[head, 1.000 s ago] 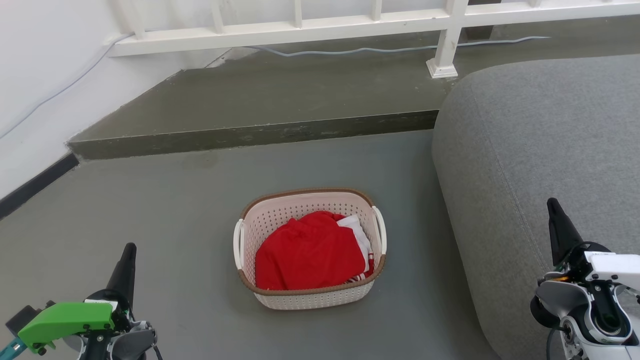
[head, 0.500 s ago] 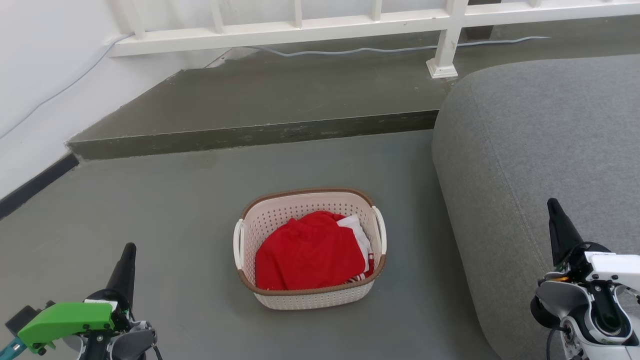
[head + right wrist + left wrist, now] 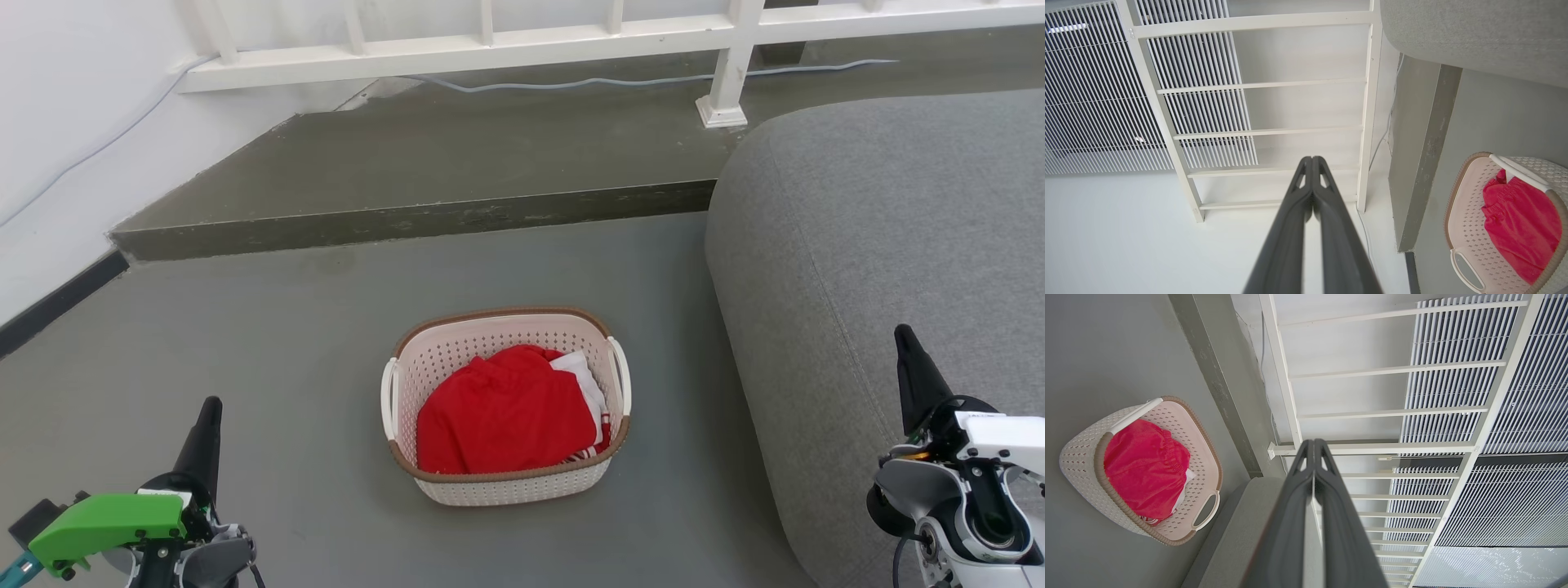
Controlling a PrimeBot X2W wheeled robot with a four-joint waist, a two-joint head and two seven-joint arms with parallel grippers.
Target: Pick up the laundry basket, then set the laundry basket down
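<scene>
You have the laundry basket (image 3: 514,488) standing upright on the grey floor (image 3: 286,367), roughly in the middle of the head view, with the raised step (image 3: 408,220) beyond it on the far side and the grey sofa (image 3: 882,245) just to its right, near but not touching. It holds a red garment (image 3: 502,412) with a bit of white cloth (image 3: 584,376) tucked at the right, and its two white side handles are both free. Your left end effector (image 3: 210,408) hangs at the near left, well apart from the basket, and your right end effector (image 3: 904,339) sits at the near right, over the sofa's edge and also well apart from the basket. In each wrist view the two dark fingers are pressed together along their length with nothing between them, so both end effectors are closed and empty. The left wrist view shows the left handle and rim at the side, and the right wrist view shows the left handle low in the corner. As for progress, this scene fits two stages equally: the basket waiting on the floor to be lifted, or the basket back on the floor after a lift, with both arms drawn away. Nothing in these views settles which, so treat the basket's resting place as the only firm fact.
</scene>
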